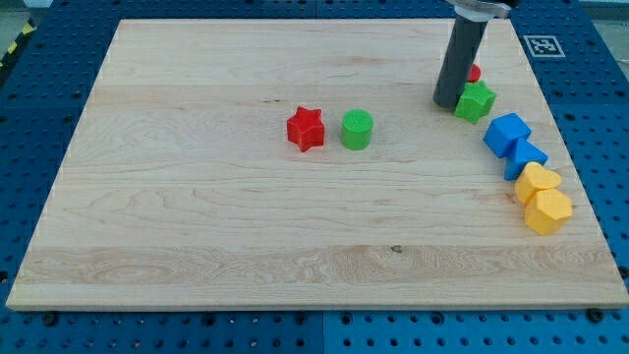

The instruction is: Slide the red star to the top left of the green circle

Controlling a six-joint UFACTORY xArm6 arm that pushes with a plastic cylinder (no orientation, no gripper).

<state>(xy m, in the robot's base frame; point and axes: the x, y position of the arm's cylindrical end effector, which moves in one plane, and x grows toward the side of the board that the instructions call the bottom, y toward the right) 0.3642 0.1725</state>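
Note:
The red star (306,129) lies near the board's middle, directly to the left of the green circle (357,130), with a small gap between them. My tip (447,103) is far off to the view's right and a little higher up, touching or nearly touching a green star (476,101). A small red block (475,73) peeks out behind the rod.
Along the view's right edge of the wooden board (197,226) stand two blue blocks (506,133) (527,157) and two yellow blocks (538,181) (548,210), packed in a curved row below the green star.

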